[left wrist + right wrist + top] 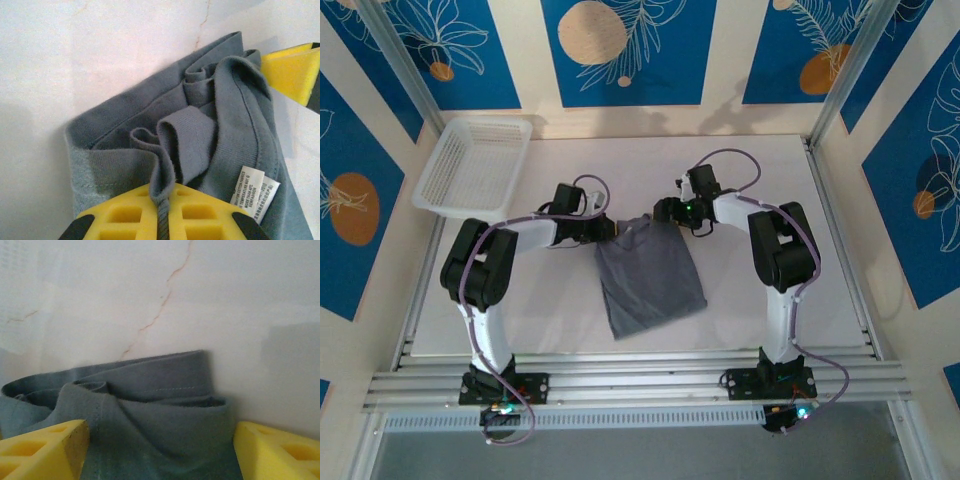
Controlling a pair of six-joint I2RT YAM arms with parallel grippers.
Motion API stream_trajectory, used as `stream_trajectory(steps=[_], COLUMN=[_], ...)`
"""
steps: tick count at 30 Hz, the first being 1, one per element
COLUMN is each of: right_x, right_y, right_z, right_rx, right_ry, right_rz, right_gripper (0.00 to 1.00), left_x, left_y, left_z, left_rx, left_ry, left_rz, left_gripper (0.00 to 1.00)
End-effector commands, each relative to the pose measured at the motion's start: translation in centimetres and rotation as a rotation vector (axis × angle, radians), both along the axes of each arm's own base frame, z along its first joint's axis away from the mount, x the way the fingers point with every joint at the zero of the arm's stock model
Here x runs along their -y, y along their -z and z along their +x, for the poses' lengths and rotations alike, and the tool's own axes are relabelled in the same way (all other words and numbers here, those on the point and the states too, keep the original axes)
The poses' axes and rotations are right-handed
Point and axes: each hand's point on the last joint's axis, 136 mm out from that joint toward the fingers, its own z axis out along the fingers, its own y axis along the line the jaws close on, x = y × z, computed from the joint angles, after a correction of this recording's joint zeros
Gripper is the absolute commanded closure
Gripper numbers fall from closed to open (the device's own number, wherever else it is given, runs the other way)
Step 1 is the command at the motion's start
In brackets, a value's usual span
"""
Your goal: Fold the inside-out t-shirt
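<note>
Yellow left fingers [130, 217] sit at the bottom edge of the left wrist view, pressed together on a thin fold of the grey shirt [225, 125] that rises between them. Past that fold the collar end lies bunched in soft ridges, seams outward. Two white labels [255, 192] show at lower right, their print too small to read. One of the right fingers [290, 75] pokes in at the upper right, beside the cloth.

From above, a white basket [475, 165] stands at upper left on the white tabletop [560, 300], well apart from the shirt [650, 280]. The shirt lies at the centre, its long axis running from the top of the frame towards the bottom and leaning slightly right. The collar end is uppermost, between the two arms. The left fingers [610, 229] meet its upper left corner and the right fingers [663, 213] its upper right. Folds, labels and seams are lost at this range, and no sleeve can be made out.

In the right wrist view the right fingers [45, 450] stand spread at the lower corners, cut off by the frame. The shirt's doubled edge [160, 405] lies between them, not pinched. A thin reddish crack [165, 305] crosses the tabletop beyond it.
</note>
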Motion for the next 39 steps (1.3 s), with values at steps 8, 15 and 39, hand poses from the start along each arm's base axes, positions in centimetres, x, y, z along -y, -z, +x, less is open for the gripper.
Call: stream_trajectory(steps=[8,15,39], right_x=[-2.9,-6.0,-2.8], right_y=[3.8,2.2,-25.7], right_z=[-2.8,-2.4,-6.4], right_rx=[-0.167,-0.214,0.481], right_ry=[-0.130,-0.179,-0.266], right_rz=[0.073,0.247,0.405], right_gripper=[0.28,0.55,1.00], left_x=[0.9,0.9,-3.7], left_y=[-0.4,0.0,-25.3], left_z=[0.4,0.7,-4.2], left_rx=[0.016,0.013,0.508], left_ry=[0.036,0.035,-0.055], left_rz=[-0.002,0.006,-0.245], left_gripper=[1.00,1.00,1.00])
